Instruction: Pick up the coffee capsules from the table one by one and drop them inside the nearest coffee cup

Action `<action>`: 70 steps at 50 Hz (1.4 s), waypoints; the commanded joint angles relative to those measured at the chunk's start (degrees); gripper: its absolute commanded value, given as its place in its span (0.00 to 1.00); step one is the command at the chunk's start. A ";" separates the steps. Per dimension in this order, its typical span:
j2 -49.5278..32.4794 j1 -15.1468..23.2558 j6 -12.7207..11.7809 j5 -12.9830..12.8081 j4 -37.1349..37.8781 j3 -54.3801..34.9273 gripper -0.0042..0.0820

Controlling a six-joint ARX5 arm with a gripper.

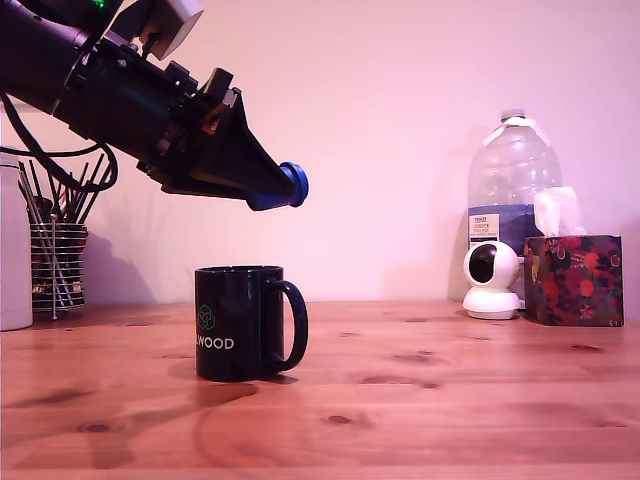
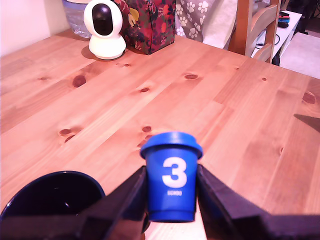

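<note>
Gripper [image 1: 283,187], upper left of the exterior view, is pinching one blue coffee capsule [image 1: 293,184] between its two black fingers [image 2: 127,197], held in the air above and slightly toward the exterior view's right of the black coffee cup [image 1: 239,322]. In the wrist view the capsule [image 2: 171,177] shows a white "3" and its flanged rim points away from the arm. The cup stands upright on the pine table [image 1: 450,390], lower centre-left, handle toward the exterior view's right. White camera [image 1: 491,279], tissue box [image 1: 573,280] and water bottle [image 1: 510,170] stand at right rear.
</note>
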 commanded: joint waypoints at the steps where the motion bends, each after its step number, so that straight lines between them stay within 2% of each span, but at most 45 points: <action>1: 0.11 0.46 -0.09 -0.81 -0.35 -1.27 0.28; 38: 0.11 0.52 -0.09 -0.83 -0.63 -1.27 0.28; 51: 0.11 1.81 -0.13 -2.97 -1.16 -1.27 0.28; 70: -0.02 4.22 -0.13 -4.79 -4.92 -1.29 0.28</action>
